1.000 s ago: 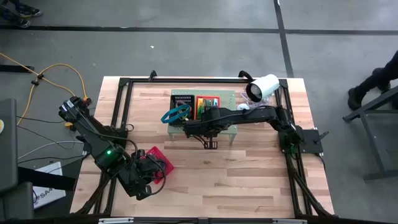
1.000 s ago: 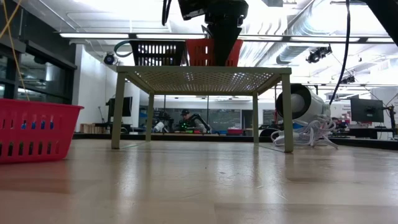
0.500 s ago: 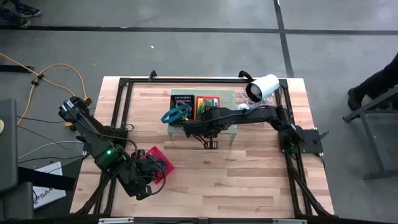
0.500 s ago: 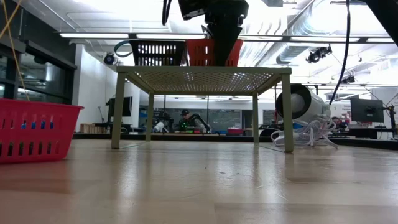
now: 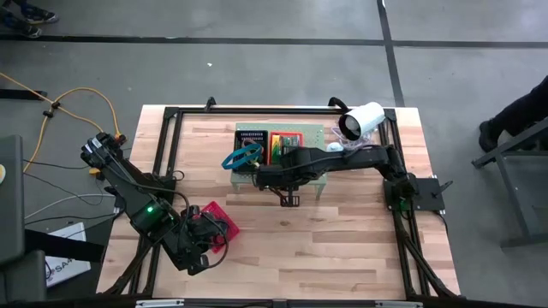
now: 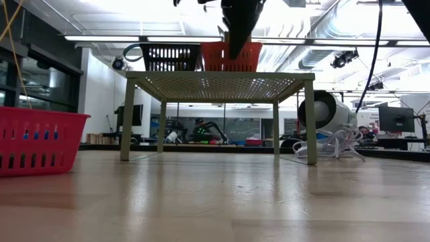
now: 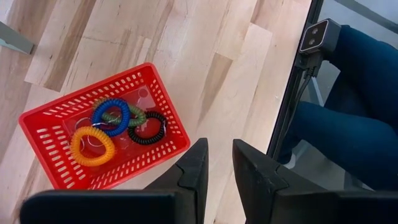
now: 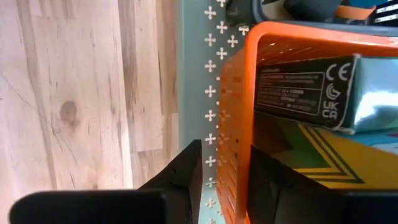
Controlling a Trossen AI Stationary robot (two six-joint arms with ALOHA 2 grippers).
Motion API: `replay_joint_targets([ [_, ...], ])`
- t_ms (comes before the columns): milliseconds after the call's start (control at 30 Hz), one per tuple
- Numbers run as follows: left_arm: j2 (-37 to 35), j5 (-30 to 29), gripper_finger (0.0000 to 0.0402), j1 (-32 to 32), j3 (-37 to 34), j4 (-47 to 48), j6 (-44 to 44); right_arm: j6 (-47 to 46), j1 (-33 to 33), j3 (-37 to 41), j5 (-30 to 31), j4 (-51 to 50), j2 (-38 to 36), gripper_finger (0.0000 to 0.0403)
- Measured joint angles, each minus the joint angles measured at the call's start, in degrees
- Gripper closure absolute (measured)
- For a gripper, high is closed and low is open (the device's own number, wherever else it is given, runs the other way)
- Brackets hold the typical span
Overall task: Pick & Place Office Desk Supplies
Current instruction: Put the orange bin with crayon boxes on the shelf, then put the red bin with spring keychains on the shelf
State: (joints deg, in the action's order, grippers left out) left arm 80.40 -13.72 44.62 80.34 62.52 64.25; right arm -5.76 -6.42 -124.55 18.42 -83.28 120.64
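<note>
Evidently the sorting was only partly done. On the worktop, at about eight o'clock, the red basket already held four coiled rings: an orange ring, a blue ring, a green ring and a black ring, the green one tucked against the blue. The left fingers hung above the worktop just beside that basket, narrowly parted and empty.

Toward twelve o'clock stood the pale green stand, and more supplies waited on it. A tangle of blue and green loops lay at its nine o'clock edge. Next came the black tray, whose contents could not be made out. Beside it, the orange tray held a labelled pack with more packaging beneath it. The right fingers hovered at that tray's six o'clock wall, slightly apart and gripping nothing visible; whether they touched the wall could not be told.
</note>
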Motion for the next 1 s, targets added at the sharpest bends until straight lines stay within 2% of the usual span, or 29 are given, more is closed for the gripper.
replay_joint_targets([
  [700,0.0,0.0,0.0332,0.0,0.0,-0.06,0.0,0.02,-2.59,-0.02,5.74,1.42,-4.74,0.0318],
  [1000,0.0,0.0,0.0332,0.02,0.0,-0.09,0.0,0.02,-3.44,-0.02,5.67,1.52,-5.22,0.0318],
])
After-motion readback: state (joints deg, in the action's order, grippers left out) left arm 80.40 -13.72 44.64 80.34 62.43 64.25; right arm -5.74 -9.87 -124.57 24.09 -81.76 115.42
